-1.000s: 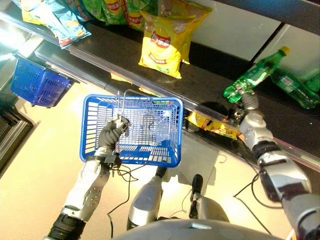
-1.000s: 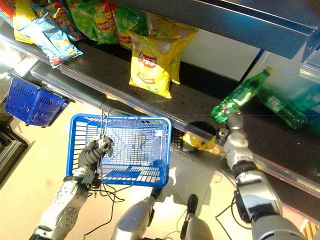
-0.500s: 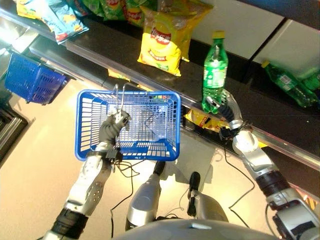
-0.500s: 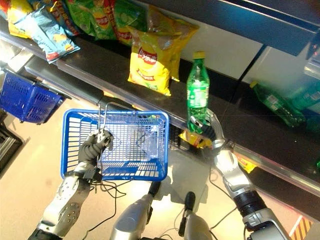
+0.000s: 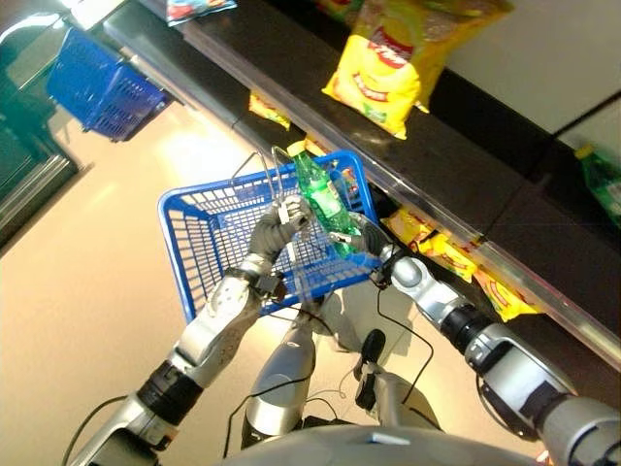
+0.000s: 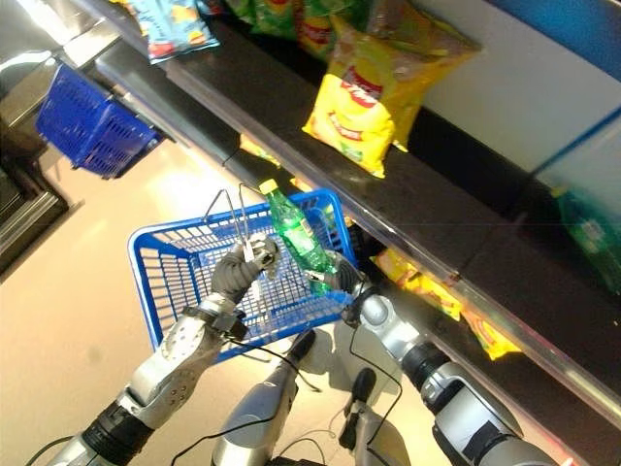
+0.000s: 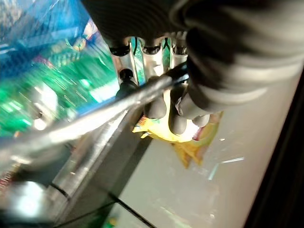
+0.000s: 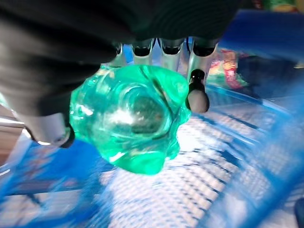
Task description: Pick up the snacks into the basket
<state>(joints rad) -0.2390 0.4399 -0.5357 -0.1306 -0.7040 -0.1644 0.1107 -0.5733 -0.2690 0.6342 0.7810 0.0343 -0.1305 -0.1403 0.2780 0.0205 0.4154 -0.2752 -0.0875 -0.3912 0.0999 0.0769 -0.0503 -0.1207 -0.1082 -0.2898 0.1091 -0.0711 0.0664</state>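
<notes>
Dark store shelving (image 5: 456, 165) runs diagonally above a pale beige floor (image 5: 78, 282); a yellow chip bag (image 5: 383, 83) with a red round logo leans on the upper shelf, its print too small to read; more yellow packets (image 5: 441, 257) lie on the lower shelf beneath the shelf's front edge; a second blue basket (image 5: 107, 87) hangs near the shelf's far left end; the left hand (image 5: 277, 228) is curled round the metal handles (image 7: 95, 118) of the blue basket (image 5: 209, 257), holding it just before the shelf edge; the right hand (image 5: 364, 243) is clamped round the base of a green bottle (image 5: 320, 199), which tilts over the basket's opening, cap pointing towards the shelf; the basket's mesh floor looks bare.
</notes>
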